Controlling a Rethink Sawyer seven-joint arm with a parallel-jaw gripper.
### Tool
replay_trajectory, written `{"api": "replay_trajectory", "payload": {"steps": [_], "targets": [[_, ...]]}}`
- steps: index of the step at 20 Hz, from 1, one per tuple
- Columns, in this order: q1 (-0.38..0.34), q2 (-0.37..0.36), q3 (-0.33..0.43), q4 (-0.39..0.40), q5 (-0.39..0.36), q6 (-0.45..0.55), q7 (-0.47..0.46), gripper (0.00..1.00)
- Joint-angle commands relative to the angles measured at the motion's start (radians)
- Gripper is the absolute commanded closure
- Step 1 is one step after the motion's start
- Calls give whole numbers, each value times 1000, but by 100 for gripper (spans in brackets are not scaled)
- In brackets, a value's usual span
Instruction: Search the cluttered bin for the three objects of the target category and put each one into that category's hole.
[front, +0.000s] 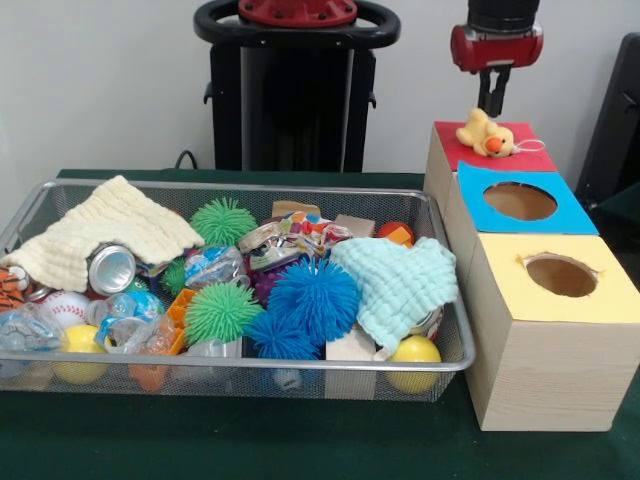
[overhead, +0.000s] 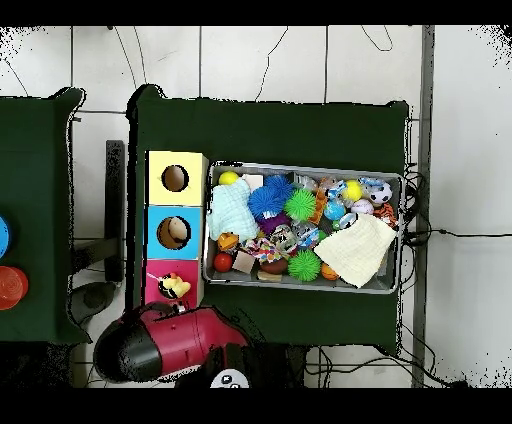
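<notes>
1. The gripper (front: 492, 103) hangs just above the yellow plush duck (front: 486, 133). Its tip is a short dark stub in the front view, and from overhead the red arm (overhead: 160, 340) covers it — whether its fingers are spread or closed, I cannot tell.
2. The duck is soft and rounded with an orange beak and a thin white loop. It lies on the red-topped box (front: 500, 155). The hole in that red top is partly hidden by the duck.
3. The three boxes stand in a row beside the bin and look like pale wood with coloured paper tops. The blue-topped box (front: 520, 200) has a clean round hole, and the overhead view shows something pale inside it, too small to name. The yellow-topped box (front: 560, 275) has a round hole with ragged edges.
4. The wire mesh bin (front: 240, 375) is packed, so much of its load is half buried:
   - a cream waffle-knit cloth (front: 105, 230) drapes over a dented metal can (front: 111, 268);
   - a mint knitted cloth (front: 398, 282) covers part of a yellow ball (front: 415, 352);
   - spiky rubber balls show in blue (front: 312, 297) and green (front: 218, 312);
   - a baseball (front: 62, 305) and crumpled clear plastic (front: 28, 328) sit at one end.
</notes>
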Motion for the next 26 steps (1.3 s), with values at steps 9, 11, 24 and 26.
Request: {"api": "replay_trajectory", "payload": {"steps": [9, 11, 24, 26], "targets": [[-33, -27, 38, -29, 14, 111, 78, 100], [-33, -7, 31, -37, 2, 93, 77, 100], [-34, 34, 14, -79, -19, 78, 67, 100], [-34, 23, 17, -85, -10, 101, 65, 100]]}}
